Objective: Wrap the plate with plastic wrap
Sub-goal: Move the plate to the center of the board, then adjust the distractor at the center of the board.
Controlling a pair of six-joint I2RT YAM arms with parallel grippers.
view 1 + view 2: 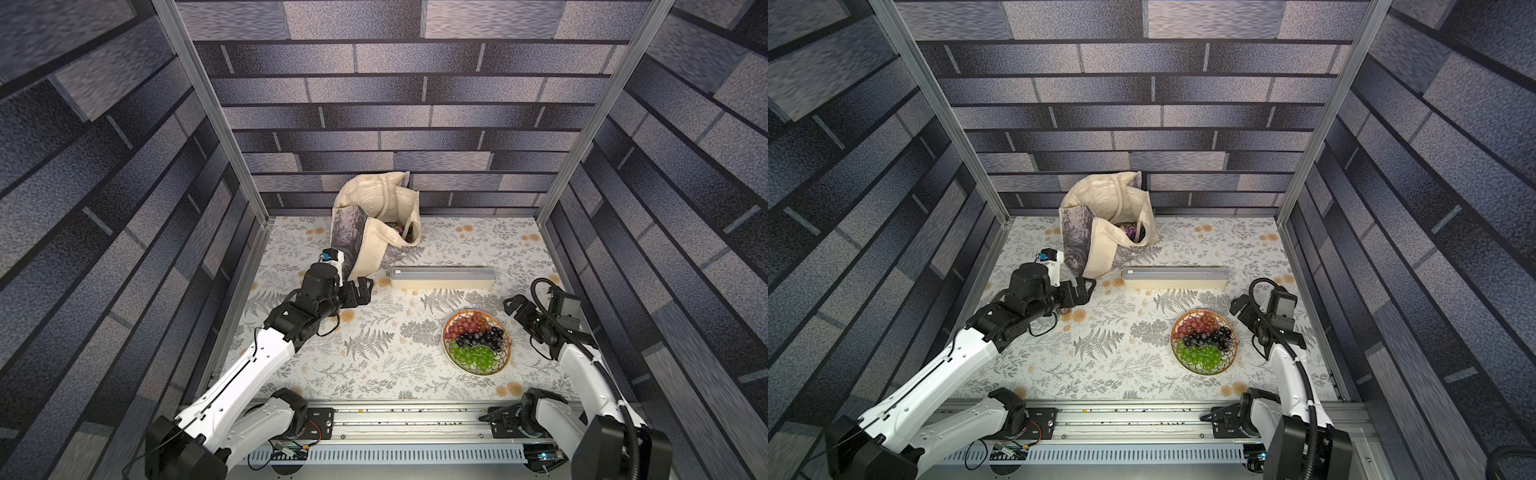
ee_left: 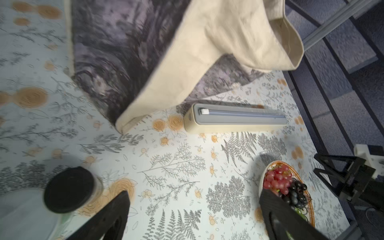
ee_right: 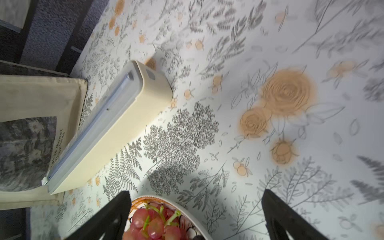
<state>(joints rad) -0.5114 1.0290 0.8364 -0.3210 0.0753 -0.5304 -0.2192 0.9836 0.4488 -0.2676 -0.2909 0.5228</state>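
The plate point(image 1: 445, 332) point(image 1: 1173, 332), with a gold patterned rim, carries red, dark purple and green grapes and sits right of centre on the floral table. The plastic wrap is hidden inside its long cream-and-grey dispenser box point(image 1: 443, 277) point(image 1: 1175, 277), which lies just behind the plate. My left gripper point(image 1: 360, 288) point(image 2: 194, 194) is open and empty, high over the table to the left of the box, beside the tote bag. My right gripper point(image 1: 513, 303) point(image 3: 196, 192) is open and empty at the plate's far right edge point(image 3: 187, 209). The box shows in both wrist views point(image 2: 236, 120) point(image 3: 116, 120).
A cream tote bag point(image 1: 374, 224) point(image 1: 1104, 224) with a dark printed panel stands at the back, its near corner close to the box's left end. A small jar with a black lid point(image 2: 69, 189) stands near my left gripper. Patterned walls close in three sides.
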